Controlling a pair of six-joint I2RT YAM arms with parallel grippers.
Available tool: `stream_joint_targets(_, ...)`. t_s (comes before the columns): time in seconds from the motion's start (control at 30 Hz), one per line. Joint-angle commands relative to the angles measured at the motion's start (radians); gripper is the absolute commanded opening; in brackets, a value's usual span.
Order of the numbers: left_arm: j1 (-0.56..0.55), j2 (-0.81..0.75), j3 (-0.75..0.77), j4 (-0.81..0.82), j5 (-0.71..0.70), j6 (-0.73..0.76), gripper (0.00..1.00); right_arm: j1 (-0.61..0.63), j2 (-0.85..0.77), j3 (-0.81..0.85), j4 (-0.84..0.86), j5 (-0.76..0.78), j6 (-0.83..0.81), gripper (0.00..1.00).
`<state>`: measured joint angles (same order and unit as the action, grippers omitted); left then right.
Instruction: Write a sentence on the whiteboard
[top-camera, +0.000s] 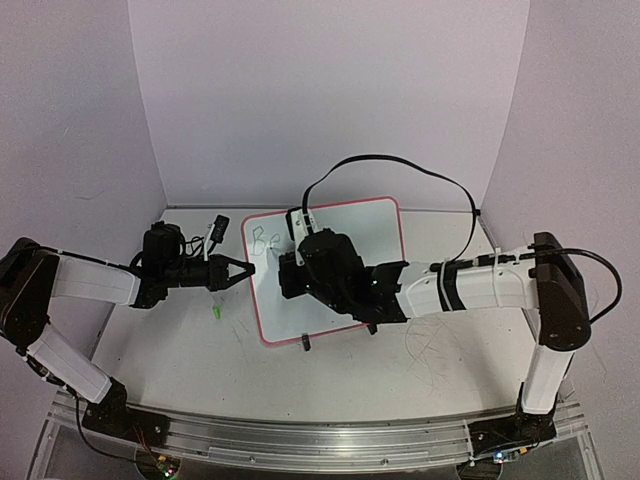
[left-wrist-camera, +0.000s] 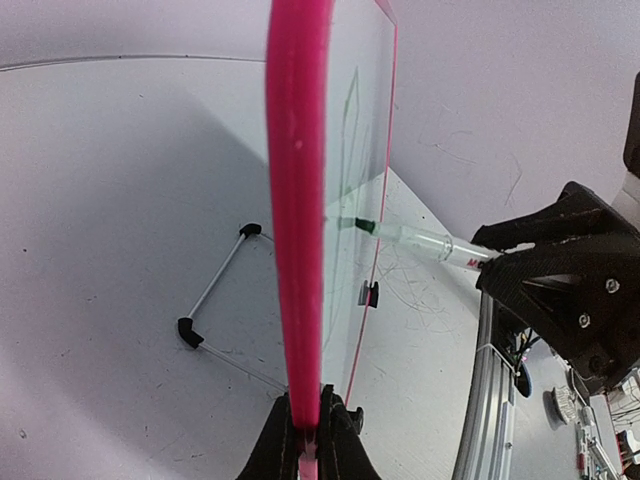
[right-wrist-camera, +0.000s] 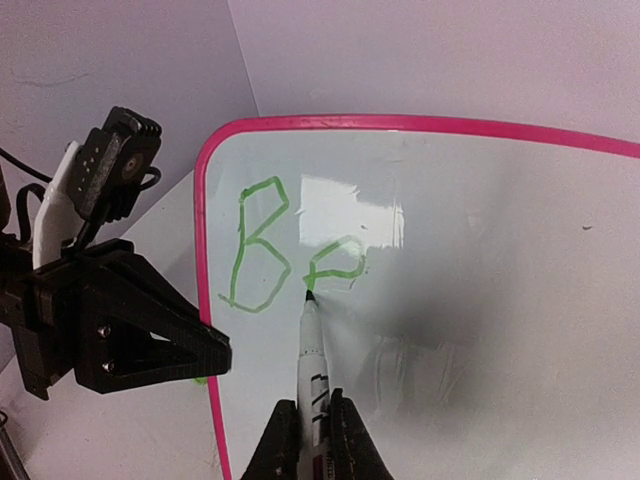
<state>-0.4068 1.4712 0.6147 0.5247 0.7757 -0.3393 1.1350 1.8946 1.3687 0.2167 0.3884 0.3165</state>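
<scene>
Right tool (right-wrist-camera: 313, 402), shut on the marker (right-wrist-camera: 310, 340), is held high before the board (top-camera: 375, 225), which stands tilted mid-bench (top-camera: 170, 345). The marker tip is pressed to the glossy face. Left tool (left-wrist-camera: 305, 408) is clamped on the board's left rim. Of the sentence (right-wrist-camera: 290, 255), only a green B and an unfinished e are written, towards the far left corner. If too much pressure were applied, the board could be pushed back or twisted in the left grip, and strokes would be skewed or skipped. The marker could also be turned between the fingers.

whiteboard (top-camera: 372, 228) centre behind right arm (top-camera: 345, 275), marker (right-wrist-camera: 311, 352) end cropped
</scene>
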Motion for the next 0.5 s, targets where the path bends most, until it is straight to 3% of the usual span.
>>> stream_joint_targets(0.0,0.000,-0.031,0.014,0.020,-0.024,0.033,0.00,-0.005,-0.023,-0.027,-0.036,0.012,0.018,0.00)
stream_joint_targets(0.47,-0.002,-0.026,0.016,0.018,-0.023,0.033,0.00,-0.006,-0.057,-0.039,-0.049,0.096,0.001,0.00)
